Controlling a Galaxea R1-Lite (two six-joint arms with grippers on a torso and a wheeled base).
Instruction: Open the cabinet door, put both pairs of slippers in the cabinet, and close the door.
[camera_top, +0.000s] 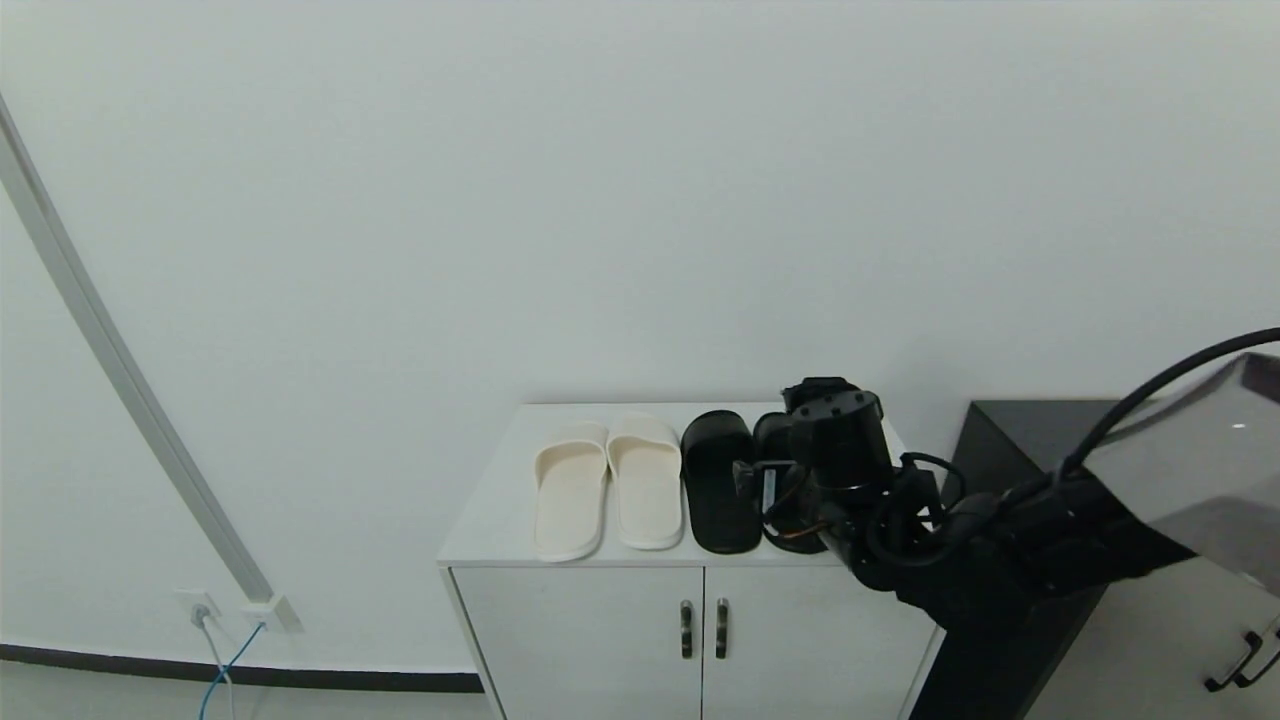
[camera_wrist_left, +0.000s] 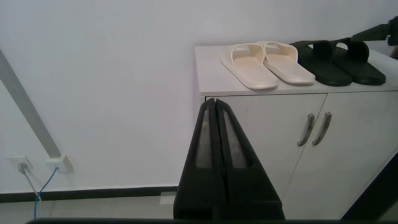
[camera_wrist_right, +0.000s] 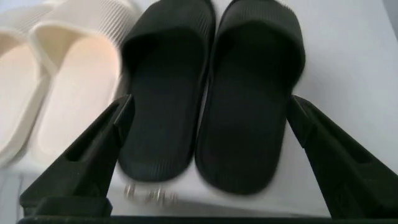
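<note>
Right wrist view: right claw (camera_wrist_right: 209, 106) spread wide over the black slippers (camera_wrist_right: 236, 99) on the cabinet (camera_wrist_right: 354, 62); left claw (camera_wrist_left: 216, 107) pressed together, holding nothing.

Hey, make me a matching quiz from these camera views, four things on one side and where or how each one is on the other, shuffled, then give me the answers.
Column one:
1. cream slippers
2. black slippers
3. cabinet doors
4. left hand

Column two:
a. right hand open over them
b. shut, holding nothing
c. toward the left end of the cabinet top
d. both closed

Pairs: 1-c, 2-a, 3-d, 4-b
</note>
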